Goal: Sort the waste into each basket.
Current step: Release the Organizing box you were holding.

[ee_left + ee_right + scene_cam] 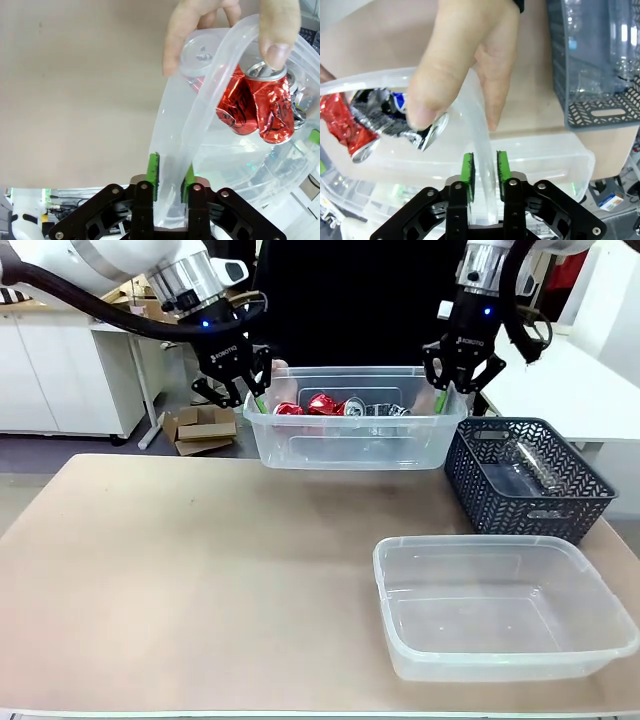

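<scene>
Tan matte worktop [200,580]; at its far edge, clear round-cornered tub [340,448], long axis left to right, open side up, holding crumpled red cans [260,107] and a dented silver can [390,122]. Left fingers [154,172] and right fingers [467,172] astride its end rims, beside person's hands [200,35] — clamped or slack, cannot tell. Nearer right: second clear tub [480,543]; dark lattice basket [500,495], bottles [535,468] inside hard to make out.

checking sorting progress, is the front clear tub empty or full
Empty: the front clear tub shows just its bare floor through the see-through walls, nothing inside.
</scene>
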Motion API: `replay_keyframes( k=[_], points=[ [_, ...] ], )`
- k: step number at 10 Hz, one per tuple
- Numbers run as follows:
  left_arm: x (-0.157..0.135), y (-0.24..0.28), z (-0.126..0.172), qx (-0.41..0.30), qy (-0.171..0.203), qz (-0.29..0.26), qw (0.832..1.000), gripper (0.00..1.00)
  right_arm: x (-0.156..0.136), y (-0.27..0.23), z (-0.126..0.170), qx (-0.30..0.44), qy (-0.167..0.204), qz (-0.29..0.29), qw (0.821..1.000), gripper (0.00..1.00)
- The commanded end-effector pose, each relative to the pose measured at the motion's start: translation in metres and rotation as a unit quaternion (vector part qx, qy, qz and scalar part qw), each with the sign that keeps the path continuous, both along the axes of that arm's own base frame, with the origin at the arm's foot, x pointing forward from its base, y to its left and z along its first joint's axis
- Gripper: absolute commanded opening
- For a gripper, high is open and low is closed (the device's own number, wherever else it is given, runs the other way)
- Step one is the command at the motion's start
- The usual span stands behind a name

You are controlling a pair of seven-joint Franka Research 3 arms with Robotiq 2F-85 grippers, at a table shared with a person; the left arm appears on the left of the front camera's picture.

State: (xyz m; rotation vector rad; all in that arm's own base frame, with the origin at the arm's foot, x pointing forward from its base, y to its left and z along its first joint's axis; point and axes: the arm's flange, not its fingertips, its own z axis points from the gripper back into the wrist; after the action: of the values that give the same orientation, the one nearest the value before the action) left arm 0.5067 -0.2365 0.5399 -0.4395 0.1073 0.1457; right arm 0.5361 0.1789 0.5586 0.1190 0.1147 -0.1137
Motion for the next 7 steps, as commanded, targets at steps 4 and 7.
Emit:
replay_keyframes(
  k=[4,7],
  points=[
    [-0.004,0.013,0.02,0.012,-0.023,0.024,0.999,0.97,-0.023,0.004,0.013,-0.038,-0.053,0.009,0.998,1.0],
    [-0.005,0.011,0.032,0.02,-0.047,0.025,0.998,1.0,-0.026,0.004,0.018,-0.043,-0.064,0.009,0.997,1.0]
  ],
)
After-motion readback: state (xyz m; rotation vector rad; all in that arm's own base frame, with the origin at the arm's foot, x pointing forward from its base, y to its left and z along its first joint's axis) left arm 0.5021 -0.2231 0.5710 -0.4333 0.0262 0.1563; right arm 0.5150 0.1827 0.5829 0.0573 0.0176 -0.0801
